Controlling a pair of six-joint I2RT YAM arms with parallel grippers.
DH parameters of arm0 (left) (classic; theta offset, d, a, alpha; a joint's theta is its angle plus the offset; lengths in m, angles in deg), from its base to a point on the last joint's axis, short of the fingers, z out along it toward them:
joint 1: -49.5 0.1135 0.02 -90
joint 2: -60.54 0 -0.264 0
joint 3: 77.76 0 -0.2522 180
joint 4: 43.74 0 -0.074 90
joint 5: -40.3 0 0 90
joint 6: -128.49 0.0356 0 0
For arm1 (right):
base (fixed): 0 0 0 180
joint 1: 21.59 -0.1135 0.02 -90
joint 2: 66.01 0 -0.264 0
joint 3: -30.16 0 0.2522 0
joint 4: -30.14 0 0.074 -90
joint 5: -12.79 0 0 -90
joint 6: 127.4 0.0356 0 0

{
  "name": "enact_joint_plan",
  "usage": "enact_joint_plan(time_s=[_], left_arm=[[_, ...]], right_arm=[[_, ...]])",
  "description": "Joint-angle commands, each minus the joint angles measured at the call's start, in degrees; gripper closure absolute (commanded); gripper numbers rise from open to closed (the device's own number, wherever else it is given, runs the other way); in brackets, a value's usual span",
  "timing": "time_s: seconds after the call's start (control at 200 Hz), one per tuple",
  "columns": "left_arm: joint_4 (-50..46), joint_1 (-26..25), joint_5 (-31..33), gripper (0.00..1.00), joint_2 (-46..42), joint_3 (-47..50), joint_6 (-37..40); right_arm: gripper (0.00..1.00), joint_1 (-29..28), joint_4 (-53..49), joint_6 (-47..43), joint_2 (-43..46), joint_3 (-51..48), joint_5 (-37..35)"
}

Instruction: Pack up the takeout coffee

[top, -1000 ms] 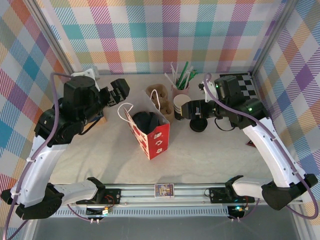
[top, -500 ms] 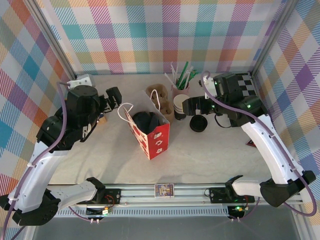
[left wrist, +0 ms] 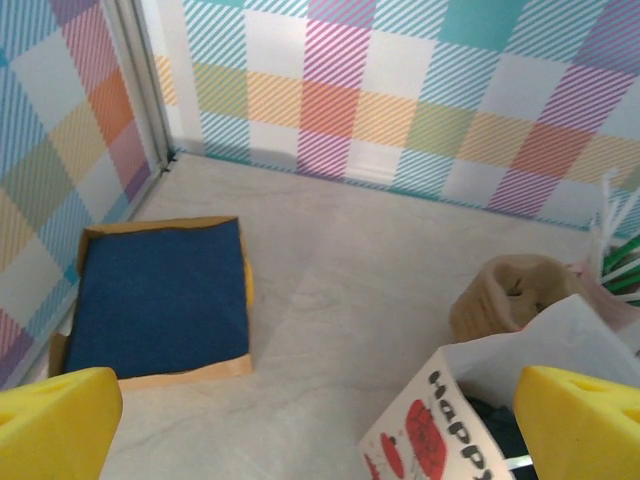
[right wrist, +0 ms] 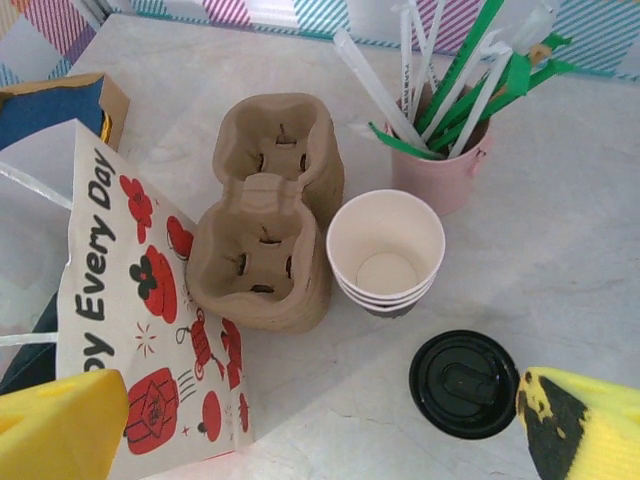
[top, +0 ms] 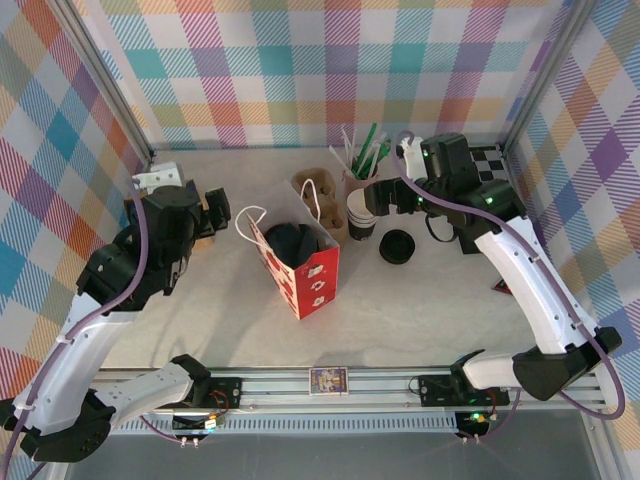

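we see dark crumpled cloth-like thing inside red-and-white paper bag (top: 318, 283), roughly midway between left gripper (top: 214, 212) and right gripper (top: 372, 203); both wide open, empty.

We see a dark folded thing inside the paper bag (top: 312, 280); the bag's walls hide the rest of it. From the left wrist, the bag covers the lower part of the cardboard carrier (left wrist: 510, 300); the bottom edge cuts the bag's print.
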Motion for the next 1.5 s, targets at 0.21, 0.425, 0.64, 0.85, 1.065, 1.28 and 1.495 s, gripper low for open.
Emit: enact_joint_plan(time_s=[0.21, 0.425, 0.64, 0.85, 1.065, 1.28, 1.495], left_arm=[[4.87, 0.45, 6.3, 0.0, -1.66, 4.99, 5.25], [4.07, 0.45, 9.75, 0.0, -4.13, 9.1, 4.53], [5.29, 0.45, 11.76, 0.0, -5.33, 12.62, 5.69], [10.5, 0.45, 11.51, 0.0, -10.45, 20.52, 6.29], [10.56, 0.45, 10.82, 0.0, -11.13, 24.55, 6.08], [13.18, 0.49, 7.74, 0.0, -14.91, 30.75, 3.84], [12.98, 0.47, 6.95, 0.0, -16.31, 34.14, 4.03]], right_arm=[[0.0, 0.46, 11.32, -3.77, 6.86, -9.74, -10.08], [0.0, 0.45, 10.87, -7.41, 8.74, -12.47, -16.49], [0.0, 0.41, 14.09, -7.3, 13.94, -19.11, -19.22], [0.0, 0.39, 12.87, -4.14, 18.53, -25.58, -22.97], [0.0, 0.5, 13.95, -3.63, 26.16, -35.0, -26.23], [0.01, 0.45, 13.47, -2.33, 30.83, -41.31, -23.61], [0.01, 0.43, 14.49, -0.38, 34.94, -46.5, -24.56]])
